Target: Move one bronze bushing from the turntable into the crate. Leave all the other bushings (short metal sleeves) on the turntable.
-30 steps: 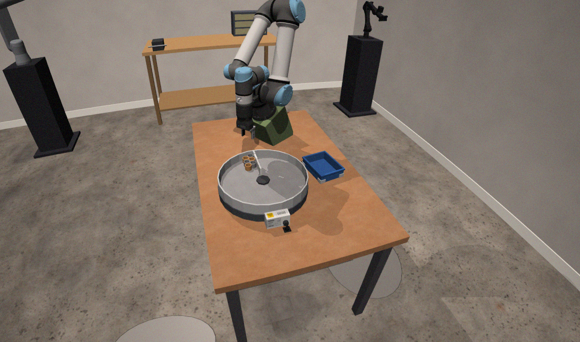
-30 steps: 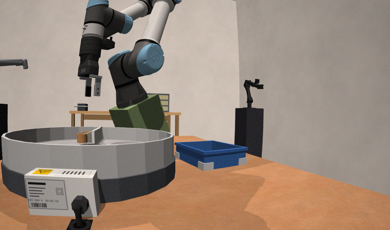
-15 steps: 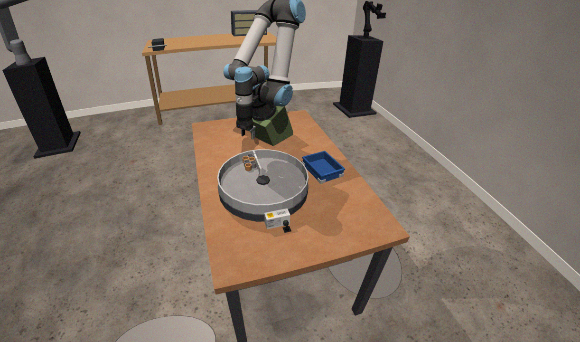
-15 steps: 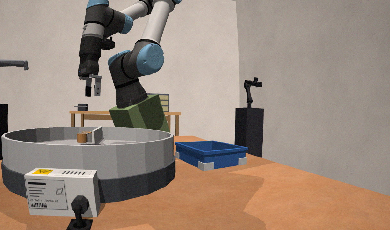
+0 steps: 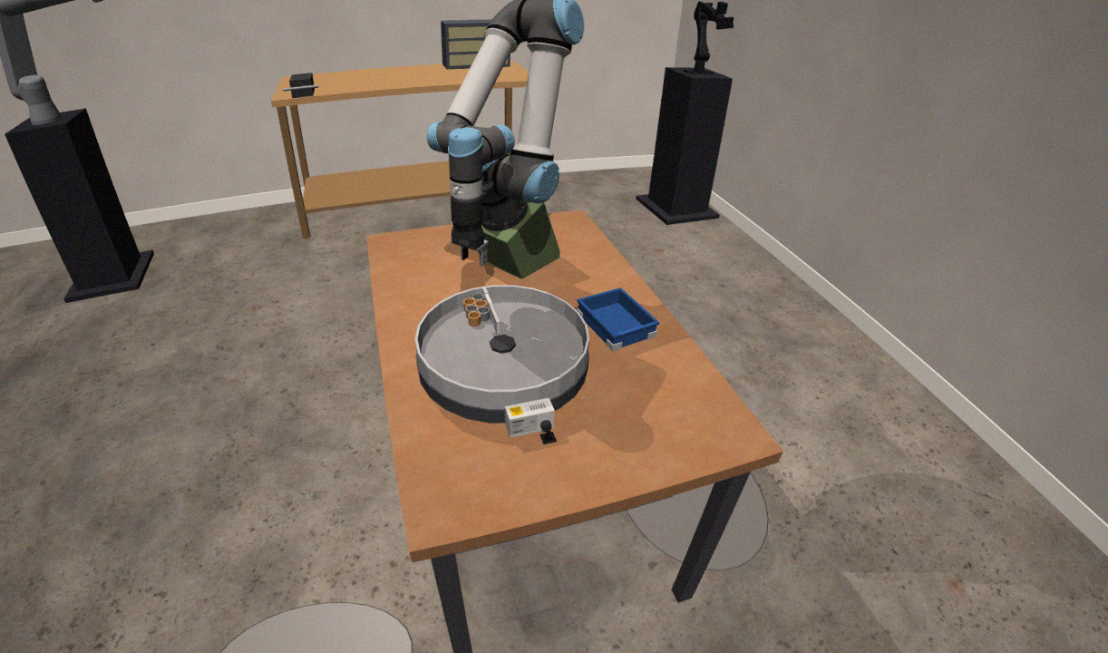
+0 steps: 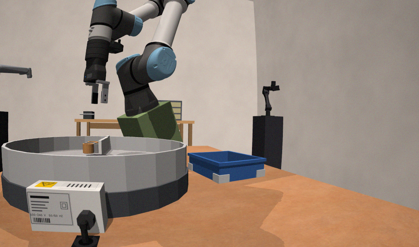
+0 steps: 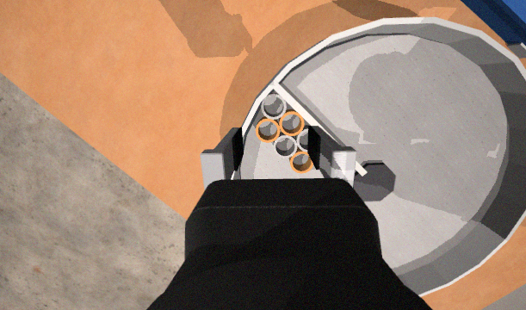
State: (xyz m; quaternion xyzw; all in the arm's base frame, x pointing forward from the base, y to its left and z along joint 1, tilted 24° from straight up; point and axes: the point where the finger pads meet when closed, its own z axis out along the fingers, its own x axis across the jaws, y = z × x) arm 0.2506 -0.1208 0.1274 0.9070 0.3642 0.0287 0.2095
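My gripper (image 5: pixel 473 258) (image 6: pixel 99 101) (image 7: pixel 275 140) is open and empty, high above the table behind the turntable (image 5: pixel 461 392) (image 6: pixel 82 168) (image 7: pixel 521 151). Three bronze bushings stand upright on it in a cluster with three grey ones: one bronze bushing (image 5: pixel 474 319) (image 6: pixel 87 148) (image 7: pixel 301 172) at the hub-side end, a second (image 7: pixel 256 130) near the outer wall, a third (image 7: pixel 291 133) near the divider. In the wrist view my right finger partly hides one grey bushing (image 7: pixel 300 139). The blue crate (image 5: pixel 618 334) (image 6: pixel 241 172) (image 7: pixel 499 26) stands right of the turntable; no bushing shows inside it.
A thin upright divider (image 5: pixel 491 312) (image 6: pixel 104 144) (image 7: pixel 306 113) runs from the turntable's wall towards its dark hub (image 5: pixel 502 343) (image 7: pixel 376 182), right beside the cluster. The turntable's raised wall surrounds the bushings. A white power box (image 5: pixel 529 420) (image 6: pixel 49 208) stands at the turntable's front.
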